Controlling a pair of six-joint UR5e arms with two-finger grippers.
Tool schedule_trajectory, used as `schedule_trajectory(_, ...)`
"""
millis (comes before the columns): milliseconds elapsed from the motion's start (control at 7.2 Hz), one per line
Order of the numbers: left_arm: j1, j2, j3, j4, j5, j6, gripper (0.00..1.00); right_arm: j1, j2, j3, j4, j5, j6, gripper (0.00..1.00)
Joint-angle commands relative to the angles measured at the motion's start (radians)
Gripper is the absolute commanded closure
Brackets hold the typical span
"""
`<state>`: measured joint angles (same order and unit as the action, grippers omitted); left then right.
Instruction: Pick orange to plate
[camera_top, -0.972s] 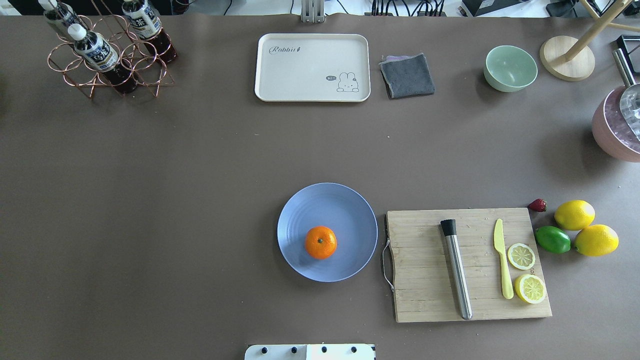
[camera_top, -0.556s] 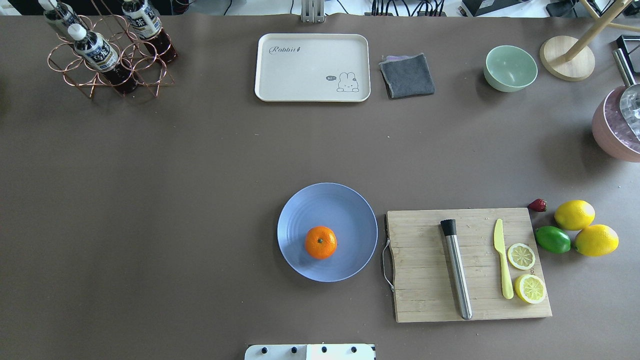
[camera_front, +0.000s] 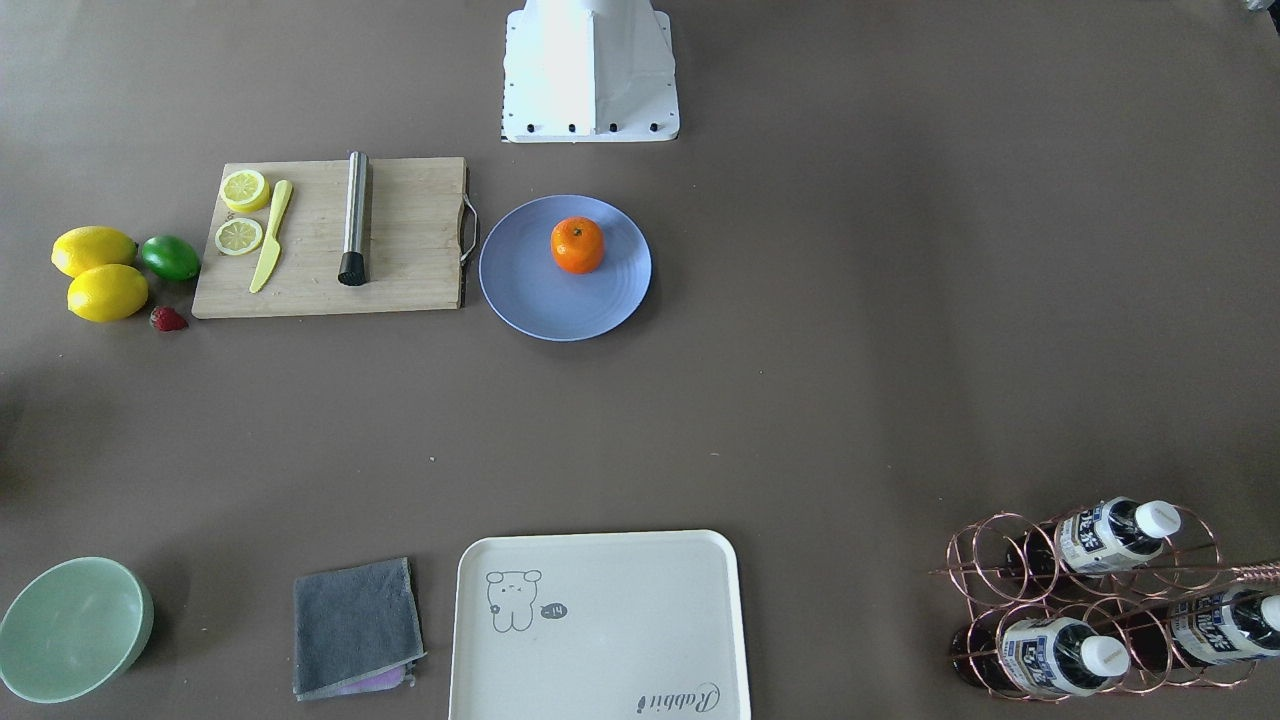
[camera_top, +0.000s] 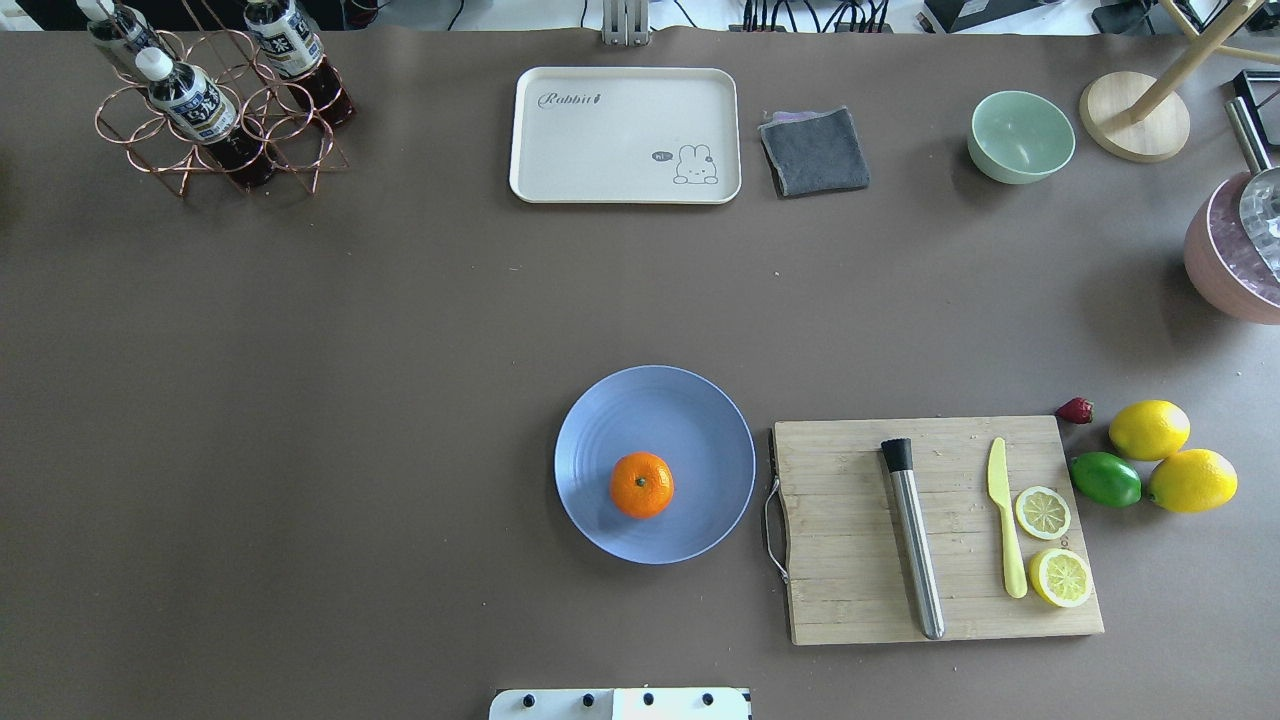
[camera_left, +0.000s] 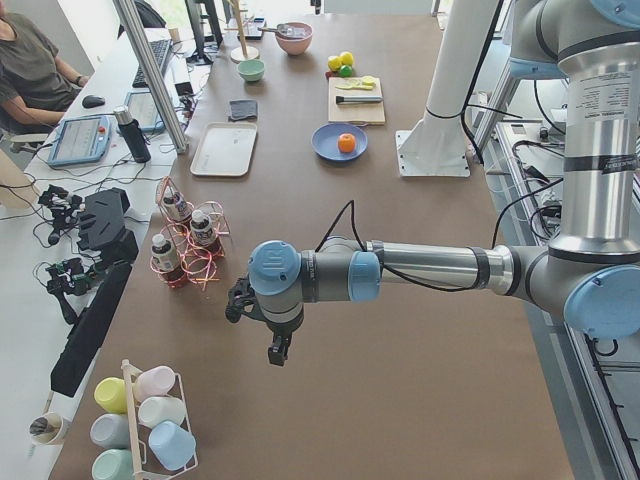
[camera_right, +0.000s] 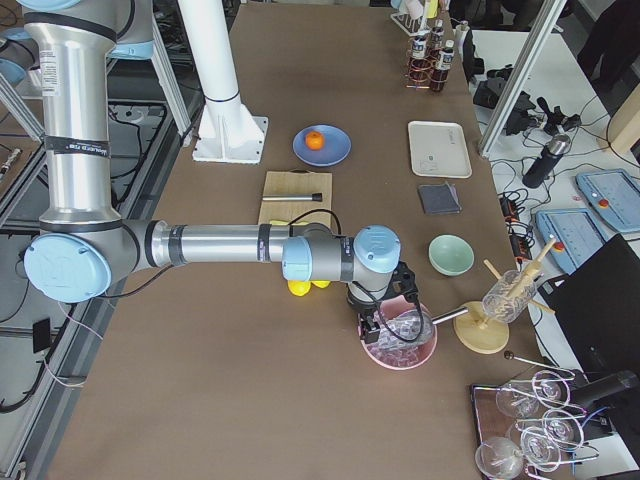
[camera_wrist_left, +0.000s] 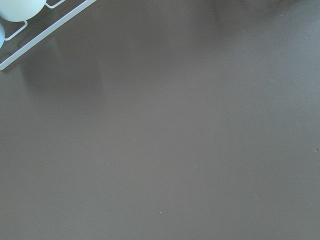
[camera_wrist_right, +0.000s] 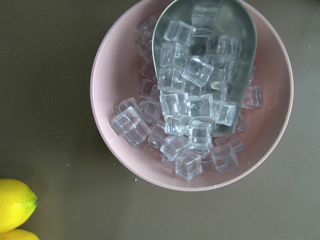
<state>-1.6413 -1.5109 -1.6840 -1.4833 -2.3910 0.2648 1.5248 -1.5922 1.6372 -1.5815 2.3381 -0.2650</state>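
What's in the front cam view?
orange: 1, orange, on plate
plate: 1, blue, mid-table
board: 1, wood, beside plate
rod: 1, steel, on board
knife: 1, yellow, on board
lemon halves: 2, yellow, on board
lemons: 2, yellow, past board
lime: 1, green, beside lemons
strawberry: 1, red, off board's corner
tray: 1, cream, operators' edge
cloth: 1, grey, beside tray
bowl: 1, mint, beyond cloth
rack: 1, copper wire, operators' edge corner
bottles: 3, dark, in rack
robot base: 1, white, behind plate
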Motion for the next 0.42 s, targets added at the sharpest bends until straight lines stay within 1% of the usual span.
schedule_trajectory(0,0.0,0.0,-0.003,0.0,-0.001,-0.001,0.02,0.0,0.0,0.001,0.0,0.006,0.001,0.0)
schedule_trajectory(278,0.0,-0.014,-0.011,0.0,-0.004,0.001,0.02,0.0,0.0,0.003,0.002,0.006,0.004,0.0)
